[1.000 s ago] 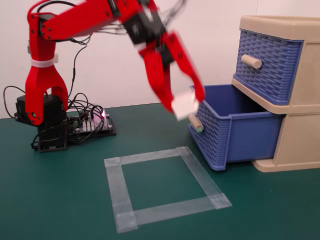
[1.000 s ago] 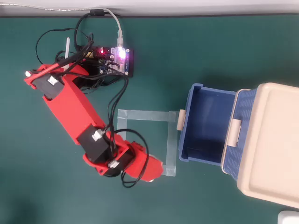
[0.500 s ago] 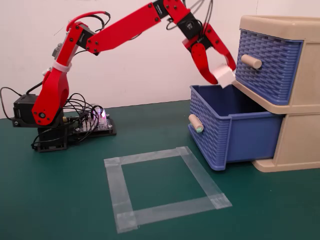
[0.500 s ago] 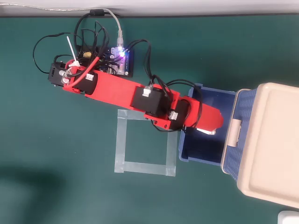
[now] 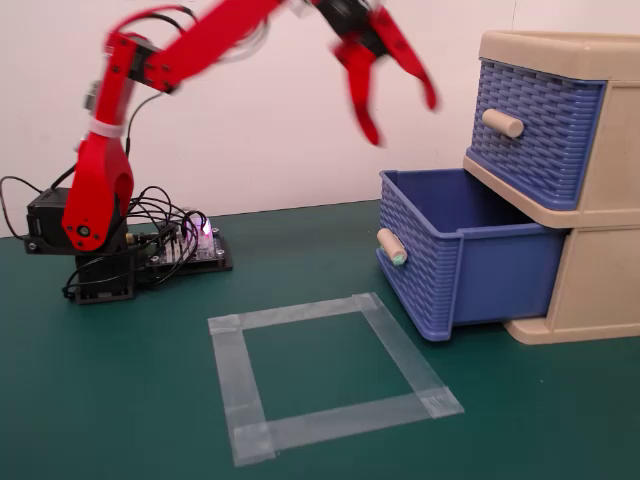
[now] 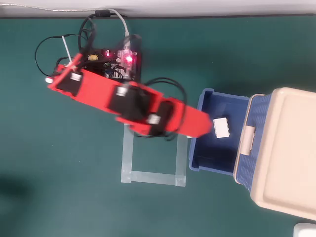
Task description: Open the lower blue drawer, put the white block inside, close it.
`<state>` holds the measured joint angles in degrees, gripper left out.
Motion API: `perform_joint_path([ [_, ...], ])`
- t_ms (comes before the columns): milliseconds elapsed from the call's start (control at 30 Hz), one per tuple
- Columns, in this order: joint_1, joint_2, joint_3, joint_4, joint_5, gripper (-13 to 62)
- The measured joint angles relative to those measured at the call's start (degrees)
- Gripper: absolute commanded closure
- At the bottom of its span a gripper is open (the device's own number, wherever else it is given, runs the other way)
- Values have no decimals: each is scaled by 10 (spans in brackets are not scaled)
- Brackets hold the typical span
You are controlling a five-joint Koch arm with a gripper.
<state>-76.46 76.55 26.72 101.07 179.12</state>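
One step is left, I judge: the white block (image 6: 221, 127) lies inside the lower blue drawer (image 5: 470, 262), which stands pulled out. My gripper (image 5: 400, 118) hangs empty, jaws spread (blurred), up and left of the drawer's knob (image 5: 391, 247).

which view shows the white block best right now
The overhead view: the white block lies in plain sight inside the open lower blue drawer, just beyond the gripper. In the fixed view the drawer's front wall hides the inside, so the block does not show there; only the open gripper above the drawer does.
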Motion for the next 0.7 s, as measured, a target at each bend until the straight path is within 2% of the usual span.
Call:
perform_joint_path([
  [133,22,30,70,110,-73,157],
  [233,53,-16,166,111,-125,157],
  [533,61,-118,163,83,-156,157],
  [700,33,-187,94,16,-157,157],
])
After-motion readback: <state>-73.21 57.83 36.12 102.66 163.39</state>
